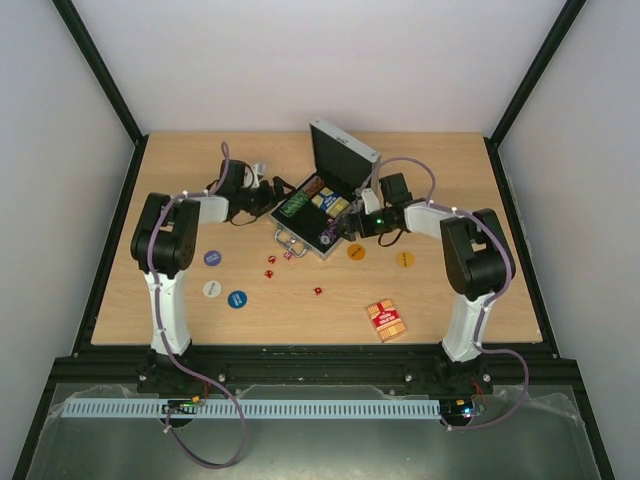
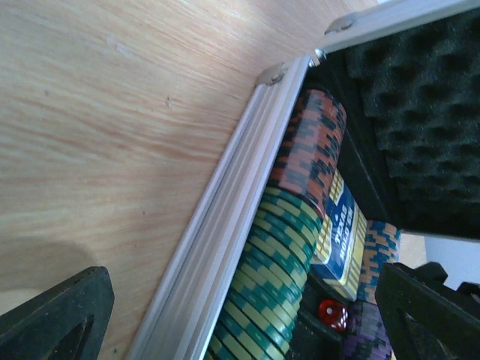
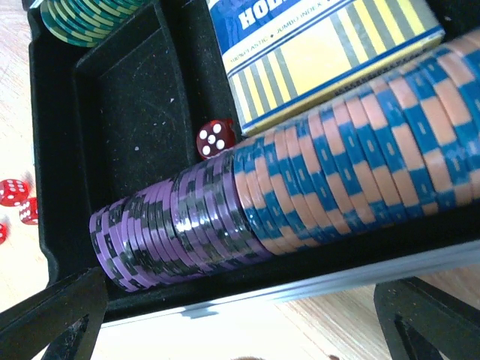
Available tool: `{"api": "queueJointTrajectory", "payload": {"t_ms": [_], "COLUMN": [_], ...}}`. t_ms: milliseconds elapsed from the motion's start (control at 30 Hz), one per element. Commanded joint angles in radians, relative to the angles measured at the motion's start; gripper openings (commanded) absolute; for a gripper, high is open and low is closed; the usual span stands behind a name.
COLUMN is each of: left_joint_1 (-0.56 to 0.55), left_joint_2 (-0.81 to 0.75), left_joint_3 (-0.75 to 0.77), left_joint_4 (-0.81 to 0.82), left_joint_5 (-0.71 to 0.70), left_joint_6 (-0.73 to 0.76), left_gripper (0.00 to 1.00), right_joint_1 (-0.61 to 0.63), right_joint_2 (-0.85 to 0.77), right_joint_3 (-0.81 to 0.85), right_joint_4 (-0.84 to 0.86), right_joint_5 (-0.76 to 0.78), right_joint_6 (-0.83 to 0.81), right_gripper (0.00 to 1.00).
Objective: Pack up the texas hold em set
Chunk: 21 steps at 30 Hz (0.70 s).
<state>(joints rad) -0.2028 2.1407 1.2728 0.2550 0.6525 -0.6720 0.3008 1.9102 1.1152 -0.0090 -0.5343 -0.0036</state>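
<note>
The silver case (image 1: 300,238) lies open mid-table, its lid (image 1: 343,155) upright. Inside are green chips (image 2: 277,285), red-black chips (image 2: 315,150), a blue card box (image 2: 341,232), one red die (image 2: 332,313), purple chips (image 3: 165,225) and blue-orange chips (image 3: 360,172). My left gripper (image 1: 270,195) is open at the case's left wall (image 2: 225,225), holding nothing. My right gripper (image 1: 350,225) is open at the case's right wall (image 3: 315,281), holding nothing. Coloured discs (image 1: 213,258), several red dice (image 1: 270,262) and the red card deck (image 1: 385,320) lie loose on the table.
White (image 1: 212,289) and blue (image 1: 237,298) discs lie front left, two orange discs (image 1: 356,252) (image 1: 404,259) front right of the case. A single die (image 1: 318,291) lies near the middle. Black frame rails edge the table on both sides.
</note>
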Motion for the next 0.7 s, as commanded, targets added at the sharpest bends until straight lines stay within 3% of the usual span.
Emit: {"api": "queueJointTrajectory", "payload": {"t_ms": [0, 200, 400, 667], "left_joint_1": [-0.004, -0.007, -0.02, -0.069], "left_joint_2": [-0.045, -0.114, -0.206, -0.288], "left_joint_3": [-0.088, -0.196, -0.368, -0.446], "left_joint_4": [0.025, 0.077, 0.242, 0.251], "left_joint_5": [0.042, 0.047, 0.052, 0.036], "left_joint_6": [-0.024, -0.048, -0.131, -0.115], "left_gripper": [0.99, 0.99, 0.99, 0.98], "right_joint_1": [0.006, 0.006, 0.006, 0.006], "right_joint_2": [0.049, 0.062, 0.065, 0.037], "right_joint_3": [0.066, 0.08, 0.084, 0.066], "right_joint_4": [-0.056, -0.06, -0.065, -0.064], "right_joint_5": [-0.049, -0.07, -0.077, -0.064], "right_joint_6": [-0.031, -0.046, -0.058, -0.081], "right_gripper": [0.99, 0.99, 0.99, 0.99]}}
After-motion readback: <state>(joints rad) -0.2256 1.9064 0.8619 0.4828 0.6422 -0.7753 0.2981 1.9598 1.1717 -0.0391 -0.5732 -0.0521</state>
